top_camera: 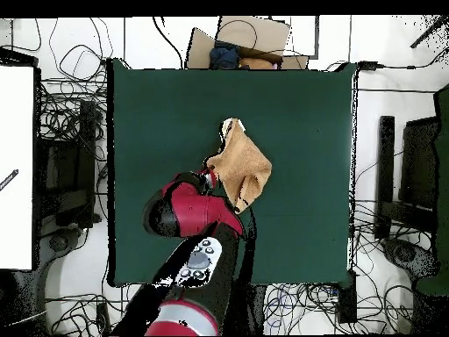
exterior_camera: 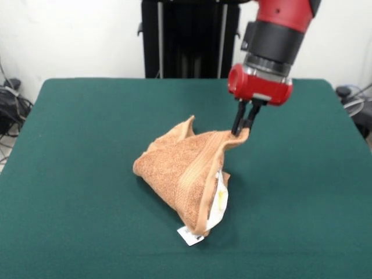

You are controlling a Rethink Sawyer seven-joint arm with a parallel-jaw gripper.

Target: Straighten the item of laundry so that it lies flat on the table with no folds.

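A: Nearest the front camera, what lies at the towel's low end?

B: Two white tags [exterior_camera: 190,235], poking out at about 6 o'clock of the heap, resting on the table [exterior_camera: 75,192]. One, higher up along the edge, carries a yellow mark; any print on them is too small to make out.

A: And the towel itself?

B: The orange-tan terry towel [exterior_camera: 180,168] sits near the middle of the dark green table, bunched into a tent shape, not flat. Its looped pile is nubbly, and a smoother woven band runs along the raised edge. The underside and inner folds are hidden.

A: What holds it up?

B: The gripper [exterior_camera: 244,124], at roughly 2 o'clock of the heap. Its two thin black fingers [exterior_camera: 238,119] are pressed together on a corner of the towel, lifting that corner clear of the cloth-like tabletop.

A: Does the overhead view add anything?

B: Little. There the red and black arm [top_camera: 188,211] hides only the gripper's fingers, and the towel [top_camera: 243,167] shows as a crumpled patch just beyond it. Behind the table in the front view, the black pedestal [exterior_camera: 189,38] is cut off by the top edge.
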